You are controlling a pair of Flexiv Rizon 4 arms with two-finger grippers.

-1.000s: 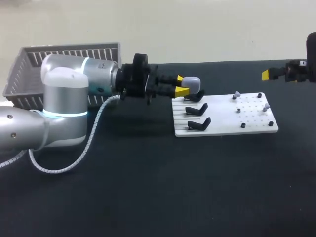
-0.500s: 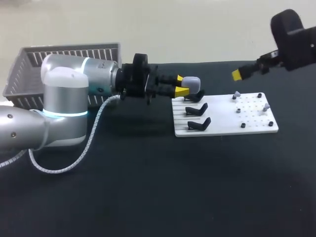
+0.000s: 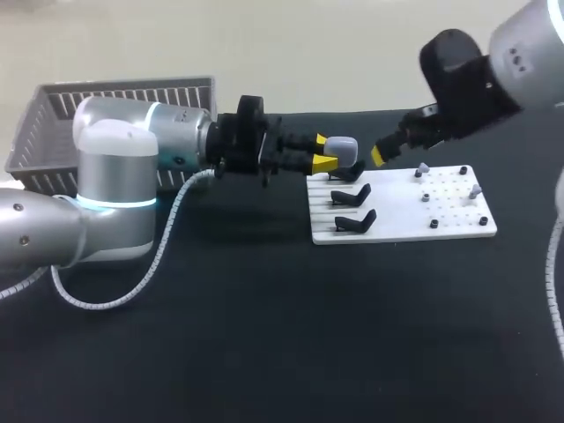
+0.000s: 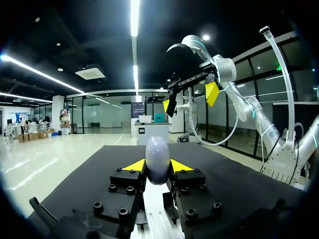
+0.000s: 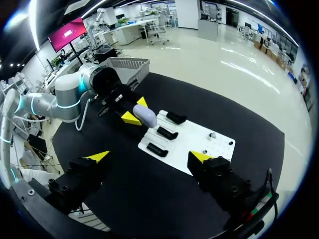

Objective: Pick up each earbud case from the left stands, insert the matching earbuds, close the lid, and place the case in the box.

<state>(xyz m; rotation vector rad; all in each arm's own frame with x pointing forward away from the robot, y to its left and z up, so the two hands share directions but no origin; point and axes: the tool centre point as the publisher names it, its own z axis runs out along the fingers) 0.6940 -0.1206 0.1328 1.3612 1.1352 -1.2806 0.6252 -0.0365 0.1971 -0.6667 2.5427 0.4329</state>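
A lavender earbud case [image 3: 342, 146] is held just above the far black stand [image 3: 351, 173], with my left gripper [image 3: 322, 156] shut on it. In the left wrist view the case [image 4: 157, 158] stands upright between the two yellow tips of the left gripper [image 4: 157, 167]. My right gripper [image 3: 381, 154] hangs open over the white board [image 3: 401, 225], just right of the case. From the right wrist view its own open gripper [image 5: 149, 157] is high above the board [image 5: 199, 144], and the case [image 5: 144, 115] is ahead of it. Small earbuds [image 3: 423, 167] sit on the board's pegs.
Two more black stands [image 3: 354, 208] on the board's left part hold nothing. A grey slatted basket [image 3: 97, 119] stands at the far left behind my left arm. The table top is black cloth [image 3: 291, 335].
My right arm has swung in from the right edge to over the board, close to the case. The left arm and the case have not moved.
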